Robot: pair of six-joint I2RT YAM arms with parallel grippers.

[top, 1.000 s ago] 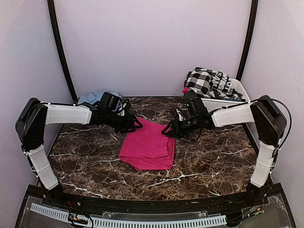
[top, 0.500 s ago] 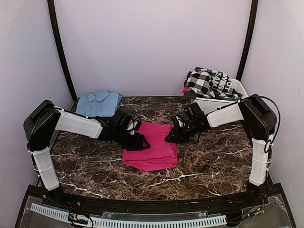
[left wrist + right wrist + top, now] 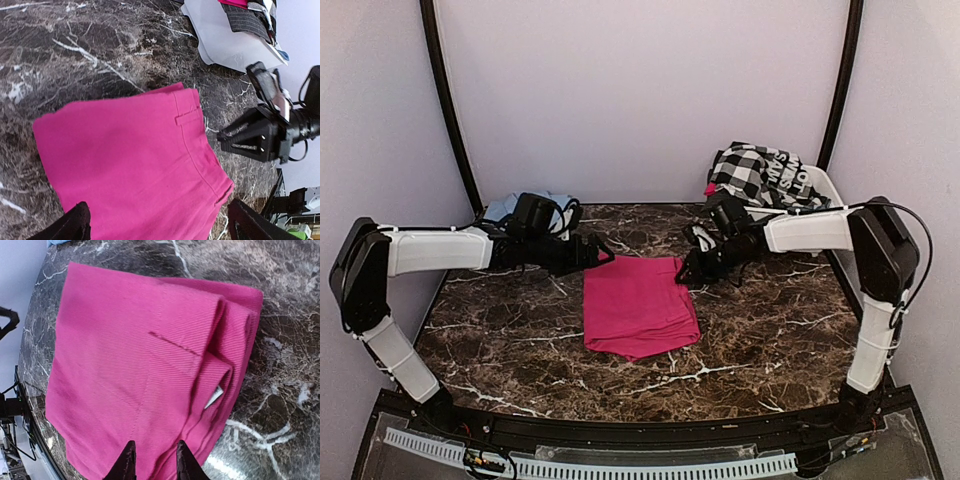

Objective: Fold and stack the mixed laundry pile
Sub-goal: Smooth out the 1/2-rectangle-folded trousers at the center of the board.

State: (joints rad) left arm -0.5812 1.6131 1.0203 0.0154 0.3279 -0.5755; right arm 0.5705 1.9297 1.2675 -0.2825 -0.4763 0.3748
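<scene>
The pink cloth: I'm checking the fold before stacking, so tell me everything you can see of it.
The pink cloth is magenta, finely ribbed, folded into a rough rectangle, lying flat on the dark marble table. One edge shows stacked layers with a small white tag poking out, plus a stitched seam and small loop. The open left gripper hovers just off its far left corner; the right gripper sits at its far right corner, contact unclear.

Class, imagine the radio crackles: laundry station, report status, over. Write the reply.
Left pincer open, off the far corner of the magenta cloth. Right pincer nearly closed at its right edge, grip unclear. Cloth folded flat on the table. Nothing lying on it.
</scene>
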